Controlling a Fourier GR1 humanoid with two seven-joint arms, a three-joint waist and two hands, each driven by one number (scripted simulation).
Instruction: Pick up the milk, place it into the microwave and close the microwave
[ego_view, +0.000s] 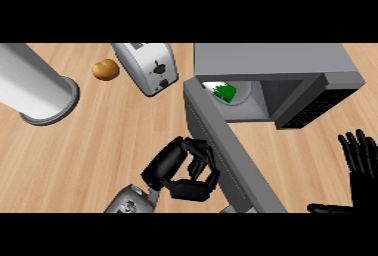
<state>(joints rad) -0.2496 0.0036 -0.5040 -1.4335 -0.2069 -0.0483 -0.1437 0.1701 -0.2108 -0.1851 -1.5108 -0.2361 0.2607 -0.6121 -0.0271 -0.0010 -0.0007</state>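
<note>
The milk (226, 91), a white carton with a green print, stands inside the open microwave (269, 61), seen through its opening. The microwave's grey door (227, 150) swings out toward me, edge-on. My left hand (181, 171) sits against the door's outer left face about halfway along, fingers curled and holding nothing. My right hand (362, 167) rests open with fingers up at the right edge, apart from the microwave.
A silver toaster (149, 67) lies left of the microwave, with a brown round potato (105, 69) beside it. A tall grey cylinder (35, 85) stands at the far left. Bare wooden counter (103, 145) spreads left of my left hand.
</note>
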